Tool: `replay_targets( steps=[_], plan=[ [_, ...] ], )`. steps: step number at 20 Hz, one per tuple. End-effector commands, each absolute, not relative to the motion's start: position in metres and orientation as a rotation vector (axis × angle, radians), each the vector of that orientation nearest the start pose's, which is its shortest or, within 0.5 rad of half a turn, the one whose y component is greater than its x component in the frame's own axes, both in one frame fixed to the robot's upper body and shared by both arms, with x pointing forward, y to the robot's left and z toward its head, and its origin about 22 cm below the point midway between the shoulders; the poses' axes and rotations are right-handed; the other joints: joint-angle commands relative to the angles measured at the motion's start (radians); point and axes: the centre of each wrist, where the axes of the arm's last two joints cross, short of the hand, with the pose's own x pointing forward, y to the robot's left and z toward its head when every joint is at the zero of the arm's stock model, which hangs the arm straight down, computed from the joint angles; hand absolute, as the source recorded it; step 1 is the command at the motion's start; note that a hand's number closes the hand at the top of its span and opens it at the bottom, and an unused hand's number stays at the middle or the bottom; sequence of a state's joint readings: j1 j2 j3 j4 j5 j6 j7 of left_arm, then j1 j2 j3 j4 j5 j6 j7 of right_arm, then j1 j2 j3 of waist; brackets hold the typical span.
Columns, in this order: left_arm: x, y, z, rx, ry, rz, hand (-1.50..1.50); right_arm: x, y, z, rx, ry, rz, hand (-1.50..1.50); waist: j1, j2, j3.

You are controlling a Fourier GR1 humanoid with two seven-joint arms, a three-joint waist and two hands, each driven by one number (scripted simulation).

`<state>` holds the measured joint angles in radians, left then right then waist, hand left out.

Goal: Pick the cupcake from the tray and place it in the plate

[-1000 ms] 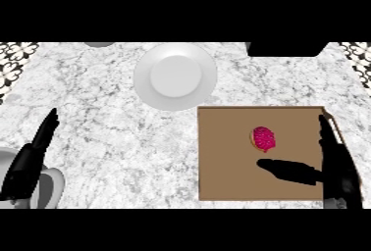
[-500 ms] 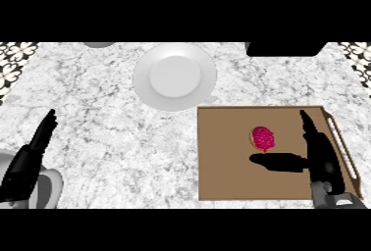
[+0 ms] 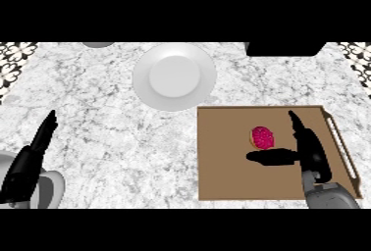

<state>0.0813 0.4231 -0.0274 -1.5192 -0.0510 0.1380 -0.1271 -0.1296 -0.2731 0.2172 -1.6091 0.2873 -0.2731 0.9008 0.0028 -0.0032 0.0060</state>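
A cupcake (image 3: 261,138) with pink frosting sits on the brown tray (image 3: 232,181) at the right of the counter. My right hand (image 3: 308,147) hovers over the tray just right of the cupcake, fingers straight and pointing away from me, thumb (image 3: 272,157) reaching left below the cupcake, not touching it. The white plate (image 3: 174,76) lies on the marble beyond the tray's far left corner, with nothing on it. My left hand (image 3: 33,157) rests open near the left edge, fingers pointing up.
A grey and white rounded object (image 3: 47,188) lies at the lower left by my left forearm. A dark block (image 3: 284,48) stands at the back right. A grey object (image 3: 98,44) peeks in at the back.
My right hand has moved left and forward over the tray, closer to the cupcake. The cupcake and my left hand have stayed in place.
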Motion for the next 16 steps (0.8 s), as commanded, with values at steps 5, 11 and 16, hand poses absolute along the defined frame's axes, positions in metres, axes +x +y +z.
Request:
replay_targets(
  steps=[5, 11, 16],
  plan=[
    [0.219, 0.331, 0.011, 0.462, -1.518, -0.298, 0.00, 0.262, -0.213, 0.012, -0.515, -0.881, 0.175, -1.50, 0.000, 0.003, -0.006],
    [0.214, 0.347, 0.002, 0.451, -1.512, -0.299, 0.00, 0.281, -0.220, 0.025, -0.516, -0.974, 0.138, 1.50, 0.000, 0.003, -0.006],
    [0.232, 0.358, 0.012, 0.469, -1.500, -0.296, 0.00, 0.278, -0.209, -0.001, -0.550, -0.983, 0.182, 1.50, -0.001, 0.004, -0.006]
  ],
)
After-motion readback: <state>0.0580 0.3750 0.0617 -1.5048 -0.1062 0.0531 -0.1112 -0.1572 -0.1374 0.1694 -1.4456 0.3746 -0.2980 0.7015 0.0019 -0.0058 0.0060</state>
